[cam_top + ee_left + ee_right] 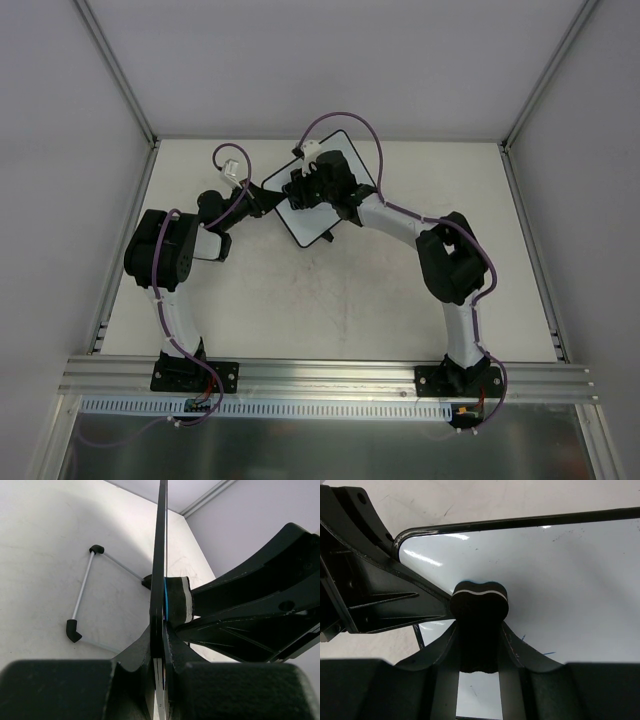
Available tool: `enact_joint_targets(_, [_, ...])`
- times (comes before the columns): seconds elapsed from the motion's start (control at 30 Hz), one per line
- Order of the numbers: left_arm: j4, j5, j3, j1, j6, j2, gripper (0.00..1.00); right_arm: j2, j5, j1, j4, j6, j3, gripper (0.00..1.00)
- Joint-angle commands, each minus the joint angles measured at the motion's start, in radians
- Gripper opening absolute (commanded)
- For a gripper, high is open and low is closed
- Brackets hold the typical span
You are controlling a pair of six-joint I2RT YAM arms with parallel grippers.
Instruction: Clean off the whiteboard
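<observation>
The whiteboard (306,222) stands tilted at the back middle of the table. My left gripper (265,200) is shut on its left edge; in the left wrist view the board (161,540) runs edge-on between my jaws (161,630). My right gripper (305,188) is shut on a small black eraser with a white stripe (480,605) and presses it against the white face (560,580), near the rounded corner. The eraser also shows in the left wrist view (177,600). Faint blue marks (547,653) remain beside my right fingers.
A thin rod frame with two black end caps (82,592) lies on the table left of the board, in the left wrist view. Metal rails and white walls bound the table (300,310) on three sides.
</observation>
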Motion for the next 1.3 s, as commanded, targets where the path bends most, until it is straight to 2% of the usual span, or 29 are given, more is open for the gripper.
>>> enact_joint_targets(0.0, [0.342,0.052,0.006,-0.023,0.066,0.004,0.0,0.022,-0.075,0.028,-0.068,-0.015,0.023,0.0])
enact_joint_targets(0.17, [0.342,0.05,0.006,-0.023,0.052,-0.003,0.0,0.013,0.015,0.002,-0.034,0.026,-0.023,0.0])
enact_joint_targets(0.33, [0.342,0.026,-0.008,-0.023,0.041,-0.022,0.0,-0.009,0.022,-0.099,0.171,0.234,-0.163,0.0])
enact_joint_targets(0.43, [0.342,0.016,-0.011,-0.021,0.032,-0.02,0.0,-0.013,0.045,-0.15,0.228,0.319,-0.233,0.0])
enact_joint_targets(0.67, [0.342,0.019,-0.006,-0.021,0.025,-0.019,0.0,-0.041,0.247,-0.181,0.164,0.368,-0.275,0.0])
enact_joint_targets(0.9, [0.342,0.024,-0.011,-0.021,0.032,-0.022,0.0,-0.056,0.361,-0.21,0.033,0.416,-0.266,0.0])
enact_joint_targets(1.27, [0.342,0.029,-0.023,-0.02,0.043,-0.037,0.0,-0.053,0.31,-0.28,0.007,0.479,-0.287,0.0])
